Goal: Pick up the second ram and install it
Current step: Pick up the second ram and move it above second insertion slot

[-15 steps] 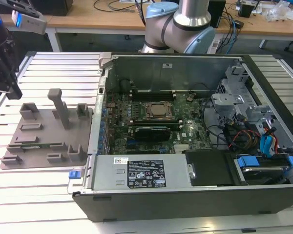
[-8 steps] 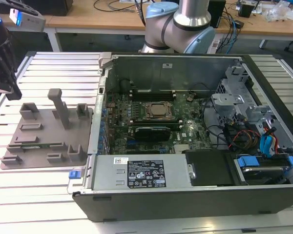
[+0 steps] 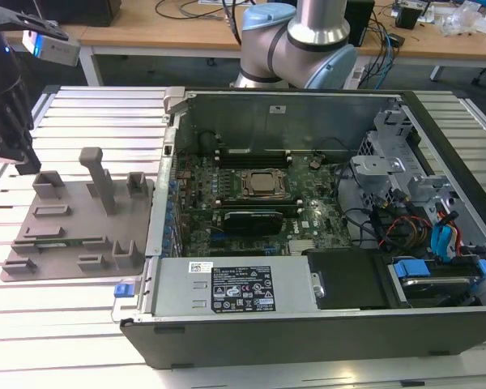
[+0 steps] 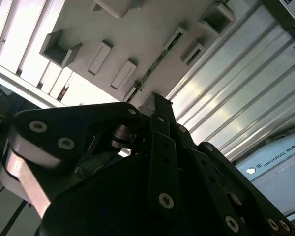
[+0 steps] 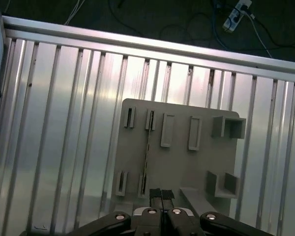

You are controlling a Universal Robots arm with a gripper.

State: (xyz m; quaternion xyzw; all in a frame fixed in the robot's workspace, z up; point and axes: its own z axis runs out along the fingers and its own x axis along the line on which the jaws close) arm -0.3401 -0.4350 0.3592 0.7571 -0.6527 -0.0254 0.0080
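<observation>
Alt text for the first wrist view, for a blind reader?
The tool, fingertips together, hangs above a grey fixture tray on a ribbed metal table. The second ram stands on edge in the tray's slots, close to the tool's tips.

Ribbed bench (image 3: pixel 65 320) is lying open around the grey fixture tray (image 3: pixel 69 223). A tall post (image 3: pixel 101 182) and low blocks (image 3: pixel 127 251) are standing on it near the second ram (image 5: pixel 146 162), crowding the approach. The computer case (image 3: pixel 308 344) is rising just beside the tray.
</observation>
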